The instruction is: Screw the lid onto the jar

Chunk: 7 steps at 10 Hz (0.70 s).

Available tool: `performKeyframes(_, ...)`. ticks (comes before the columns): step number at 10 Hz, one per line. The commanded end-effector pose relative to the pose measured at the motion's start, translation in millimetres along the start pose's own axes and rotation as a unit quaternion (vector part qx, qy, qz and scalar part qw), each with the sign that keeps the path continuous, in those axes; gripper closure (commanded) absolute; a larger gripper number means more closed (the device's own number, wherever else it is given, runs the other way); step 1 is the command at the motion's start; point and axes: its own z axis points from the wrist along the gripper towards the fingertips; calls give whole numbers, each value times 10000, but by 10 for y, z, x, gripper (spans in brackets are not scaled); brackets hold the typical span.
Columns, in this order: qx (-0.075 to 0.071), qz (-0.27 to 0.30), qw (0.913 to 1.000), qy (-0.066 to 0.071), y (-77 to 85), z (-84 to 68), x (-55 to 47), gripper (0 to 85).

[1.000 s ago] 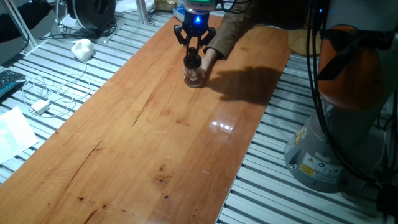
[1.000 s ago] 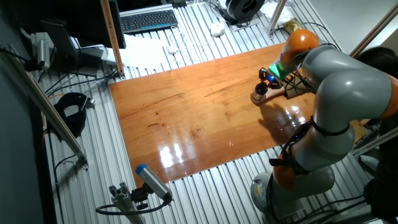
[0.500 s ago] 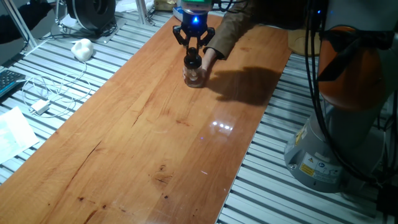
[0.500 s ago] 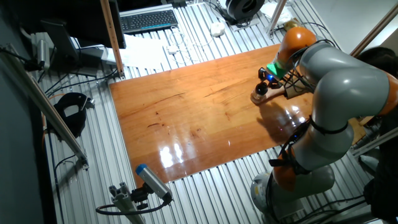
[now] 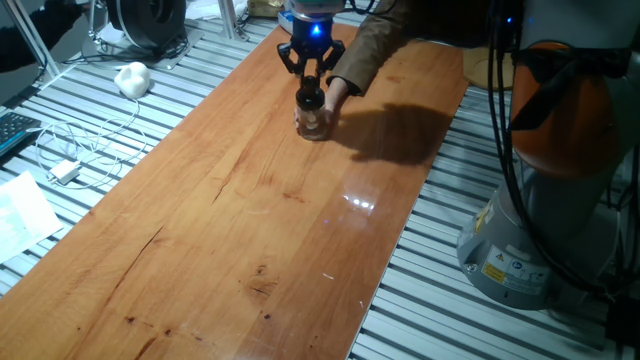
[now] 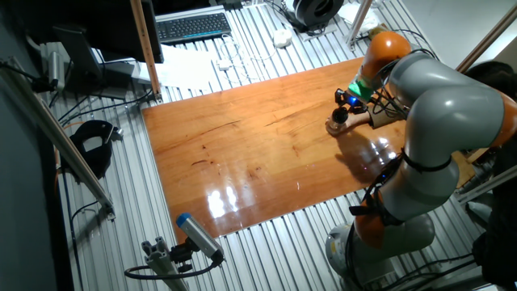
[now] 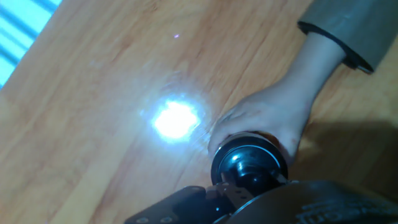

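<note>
Barely shifted, claw (image 5: 312, 80) meets round black lid (image 5: 311, 98) on glass jar (image 5: 312, 121).

Black lid (image 7: 249, 165) sits atop clear jar (image 5: 312, 121), upright on table (far end).

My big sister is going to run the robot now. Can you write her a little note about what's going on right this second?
Gripper: right above the lid, fingers closed on its knob.
Jar: standing on the wooden table, lid sitting on top.
A person's hand holds the jar from behind.
Done: the lid is on the jar.
Left: check it is screwed tight, then let go and lift away.
</note>
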Motion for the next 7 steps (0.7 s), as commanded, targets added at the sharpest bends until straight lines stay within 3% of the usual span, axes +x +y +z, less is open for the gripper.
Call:
performKeyframes(1,-79,-827,9964,138,0,1,0,850)
performKeyframes(3,-129,-1117,9935,177,1,5,-1,850)
performKeyframes(7,-138,-1629,9865,121,5,7,4,850)
